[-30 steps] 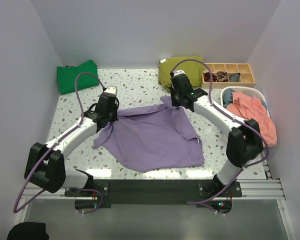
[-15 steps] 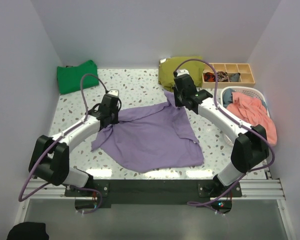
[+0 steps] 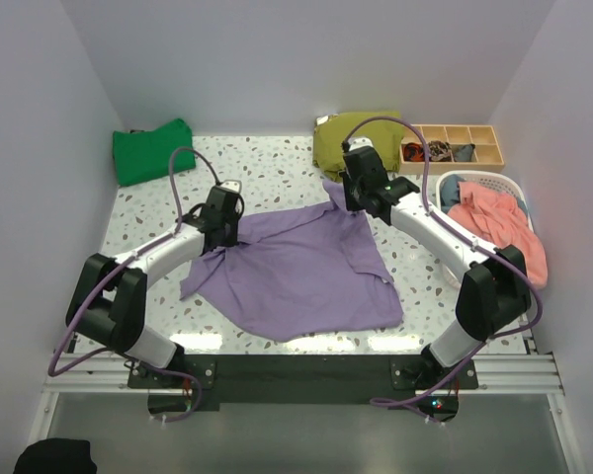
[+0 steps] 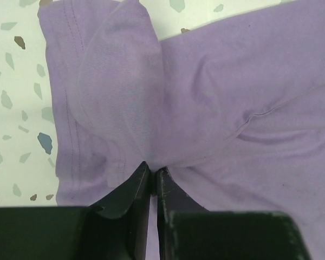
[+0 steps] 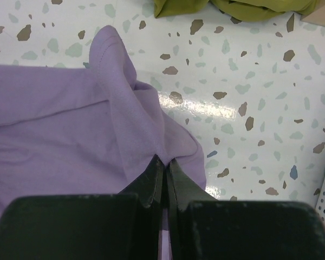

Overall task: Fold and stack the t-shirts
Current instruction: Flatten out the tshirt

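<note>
The lavender-purple t-shirt [image 3: 296,272] lies spread and rumpled on the speckled table. My left gripper [image 3: 224,223] is shut on its upper left part; in the left wrist view my left gripper [image 4: 153,172] pinches a fold of the lavender-purple t-shirt [image 4: 216,97]. My right gripper [image 3: 358,194] is shut on its upper right corner; in the right wrist view my right gripper [image 5: 166,161] pinches the lavender-purple t-shirt [image 5: 70,124] there. The bright green t-shirt [image 3: 151,151] lies folded at the back left.
An olive-green cloth [image 3: 356,140] lies at the back centre and shows in the right wrist view [image 5: 233,8]. A wooden divided tray [image 3: 453,147] is at the back right. A white basket [image 3: 489,212] with a salmon garment stands at the right.
Both grippers still hold the purple shirt, which lies about as it did before. The left arm has come down a little.
</note>
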